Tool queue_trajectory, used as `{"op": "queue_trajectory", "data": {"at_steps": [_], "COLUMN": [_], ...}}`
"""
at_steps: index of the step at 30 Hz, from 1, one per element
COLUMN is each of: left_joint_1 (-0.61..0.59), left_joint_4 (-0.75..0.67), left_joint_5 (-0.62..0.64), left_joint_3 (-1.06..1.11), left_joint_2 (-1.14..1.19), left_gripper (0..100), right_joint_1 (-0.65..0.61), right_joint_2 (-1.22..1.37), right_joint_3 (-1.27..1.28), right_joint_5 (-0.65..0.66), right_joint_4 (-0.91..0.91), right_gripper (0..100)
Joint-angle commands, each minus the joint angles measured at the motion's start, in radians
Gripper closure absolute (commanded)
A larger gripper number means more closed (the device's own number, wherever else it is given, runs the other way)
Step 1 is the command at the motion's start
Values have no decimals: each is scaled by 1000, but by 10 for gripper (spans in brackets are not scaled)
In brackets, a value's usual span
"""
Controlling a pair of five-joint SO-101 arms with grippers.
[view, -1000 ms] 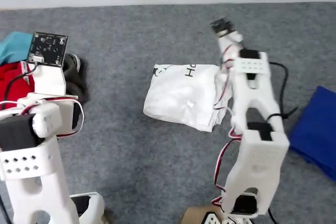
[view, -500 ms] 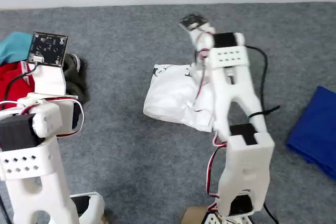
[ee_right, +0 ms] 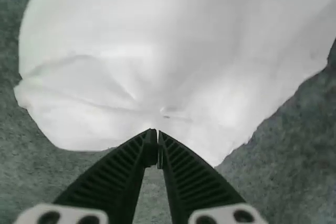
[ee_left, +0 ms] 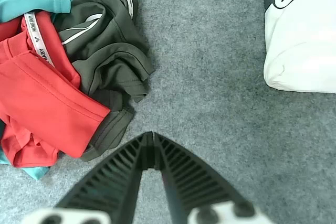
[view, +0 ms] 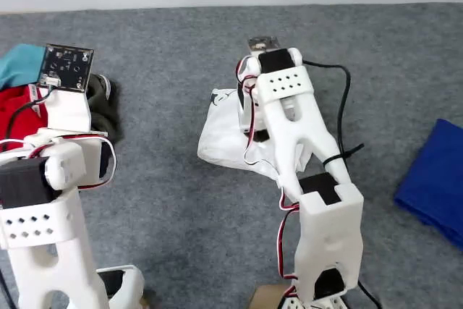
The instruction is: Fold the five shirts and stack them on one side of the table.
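The white shirt (view: 228,135) lies in a rough folded block in the middle of the high view, on the grey table (view: 166,208). The right arm (view: 289,106) hangs over it and hides its right part. In the right wrist view, the right claw (ee_right: 153,145) has its two tips pressed together with nothing between them, right at one edge of the white shirt (ee_right: 173,61). I cannot tell if it touches the cloth.

At the far left of the high view lies a messy heap: a teal shirt (view: 18,63), a red shirt (view: 14,113) and a green shirt (view: 105,110), all touching. The left claw (ee_left: 154,148) is closed too and holds nothing. It hangs over bare table just beside the heap.

A blue shirt (view: 434,179) lies at the right edge, well apart from the rest.
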Motion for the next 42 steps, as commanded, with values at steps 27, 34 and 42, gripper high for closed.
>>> {"op": "queue_trajectory", "data": {"at_steps": [27, 34, 42], "left_joint_1": [-5, -6, -6], "left_joint_4": [8, 2, -12], "left_joint_5": [-107, -107, -103], "left_joint_3": [-4, -5, -10], "left_joint_2": [-12, 18, 78], "left_gripper": [995, 995, 995], "right_joint_1": [96, 93, 91], "right_joint_2": [-271, -269, -197], "right_joint_3": [411, 486, 514], "right_joint_5": [-241, -245, -244], "right_joint_4": [-266, -386, -400], "right_gripper": [743, 743, 838]}}
